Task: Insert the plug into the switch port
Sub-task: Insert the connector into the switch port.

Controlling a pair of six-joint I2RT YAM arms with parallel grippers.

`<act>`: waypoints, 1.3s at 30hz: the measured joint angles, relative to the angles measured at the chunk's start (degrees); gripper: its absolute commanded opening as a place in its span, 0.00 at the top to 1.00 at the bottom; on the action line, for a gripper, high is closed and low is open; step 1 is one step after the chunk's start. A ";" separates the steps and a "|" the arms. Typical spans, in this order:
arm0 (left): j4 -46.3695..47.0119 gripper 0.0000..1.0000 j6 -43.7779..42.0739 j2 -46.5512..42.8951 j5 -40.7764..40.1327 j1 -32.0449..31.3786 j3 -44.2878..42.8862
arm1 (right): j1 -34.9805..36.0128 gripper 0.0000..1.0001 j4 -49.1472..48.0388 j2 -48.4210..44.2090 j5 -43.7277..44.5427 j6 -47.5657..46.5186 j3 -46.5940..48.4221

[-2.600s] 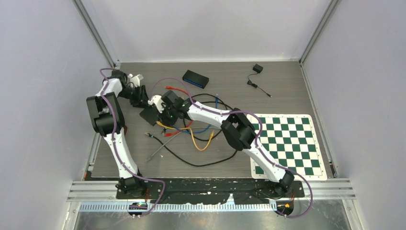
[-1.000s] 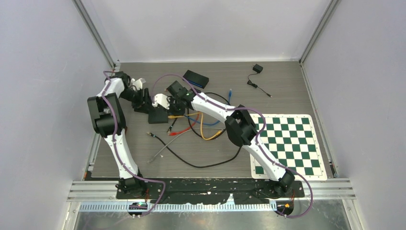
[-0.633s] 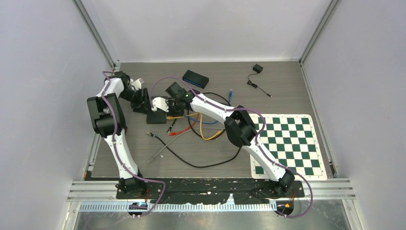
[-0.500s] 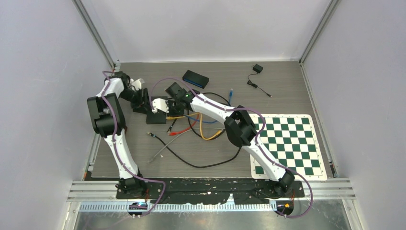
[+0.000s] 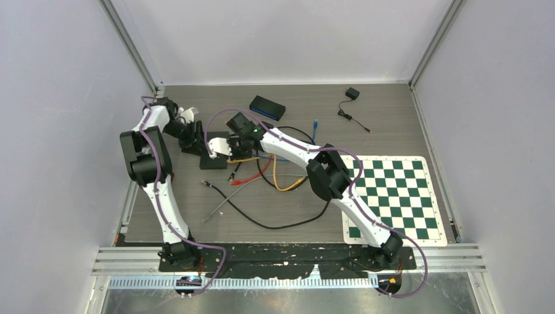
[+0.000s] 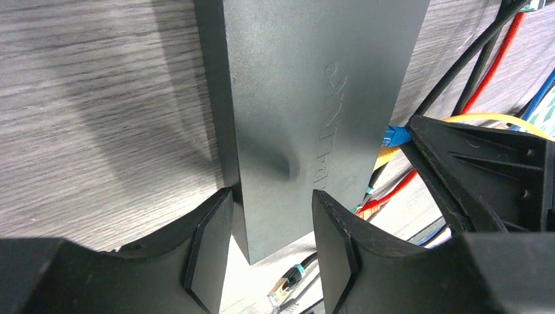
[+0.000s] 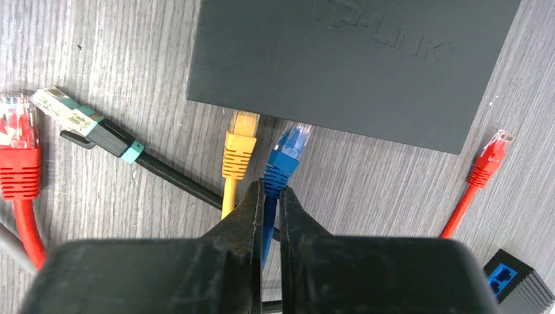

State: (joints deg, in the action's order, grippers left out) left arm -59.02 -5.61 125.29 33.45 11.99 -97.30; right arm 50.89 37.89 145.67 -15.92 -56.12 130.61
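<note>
We see the table (image 5: 393,124) with the chessboard mat (image 5: 393,196) at its front right, well apart from the work. Bare wood runs from the work to the back wall, while the cable tangle (image 5: 265,173) crowds the side toward the arms' bases. Compared with half a second ago, the TP-Link switch (image 5: 214,142) sits in the same place, in the table's back-left part. It is a flat, matte black box with raised lettering on top. The left gripper (image 6: 271,226) is at its narrow end with both fingers (image 6: 209,245) still apart. The right gripper (image 7: 269,196), fingers nearly together, pinches the tail of the blue plug (image 7: 288,154). That plug's clear tip meets the switch's port edge just beside a yellow plug (image 7: 239,147) that enters it. We cannot tell whether the blue one is seated. A red plug (image 7: 487,157) lies loose near one switch corner, and a teal-ringed black plug (image 7: 85,123) lies off the other.
</note>
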 measured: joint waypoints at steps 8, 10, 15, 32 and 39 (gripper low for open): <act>1.03 0.53 0.13 0.00 0.35 0.00 0.04 | -0.07 0.95 -0.09 0.00 -0.20 -2.62 0.00; 1.51 0.53 0.31 0.00 0.44 0.00 0.11 | -0.07 0.95 -0.31 0.00 -0.02 -3.08 -0.13; 4.24 0.54 0.92 -1.42 0.46 0.02 2.71 | -0.07 0.95 0.44 0.28 -0.63 -1.81 0.79; 8.66 0.55 0.63 -2.47 2.23 0.17 6.51 | 0.04 0.95 -1.46 1.16 -0.72 -4.00 0.04; 9.75 0.57 0.61 -3.04 2.64 0.28 7.54 | 0.07 0.95 -1.81 1.22 -0.66 -3.43 0.04</act>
State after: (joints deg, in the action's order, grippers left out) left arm -49.28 -4.99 122.26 36.10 12.27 -89.76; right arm 50.96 36.07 146.89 -16.58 -59.55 130.65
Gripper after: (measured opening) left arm 0.452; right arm 0.105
